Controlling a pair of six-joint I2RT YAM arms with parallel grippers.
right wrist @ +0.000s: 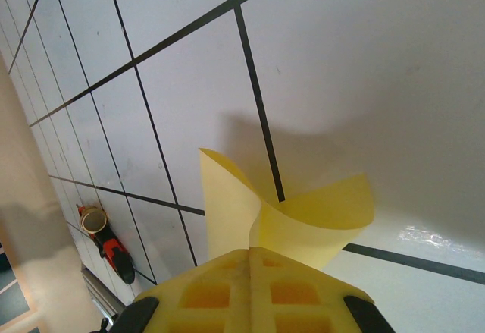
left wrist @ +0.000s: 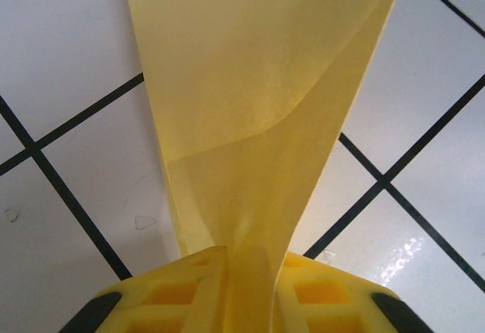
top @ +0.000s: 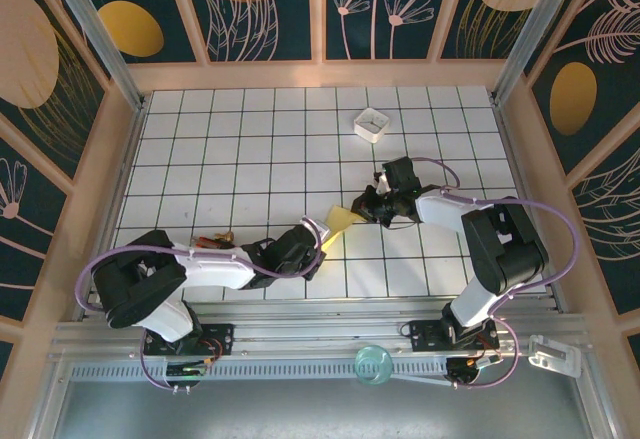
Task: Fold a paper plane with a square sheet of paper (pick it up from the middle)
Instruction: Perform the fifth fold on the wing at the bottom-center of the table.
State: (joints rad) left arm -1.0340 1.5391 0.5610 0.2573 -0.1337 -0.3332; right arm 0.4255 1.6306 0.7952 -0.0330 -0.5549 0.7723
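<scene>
The yellow square sheet of paper (top: 342, 220) hangs bent and curled just above the table's middle, stretched between both grippers. My right gripper (top: 362, 209) is shut on its far right end; in the right wrist view the jaws (right wrist: 249, 256) meet with the paper (right wrist: 318, 219) flaring out in two curled flaps. My left gripper (top: 322, 237) is at the near left end. In the left wrist view its jaws (left wrist: 248, 272) stand slightly apart, with a folded strip of paper (left wrist: 258, 83) running through the gap. The paper plane is out of view.
A small white square box (top: 371, 124) sits at the back, right of centre. A red and black tool (top: 212, 243) lies by the left arm, and the right wrist view catches the tool (right wrist: 114, 253) too. Wooden walls (top: 120, 159) border the gridded table.
</scene>
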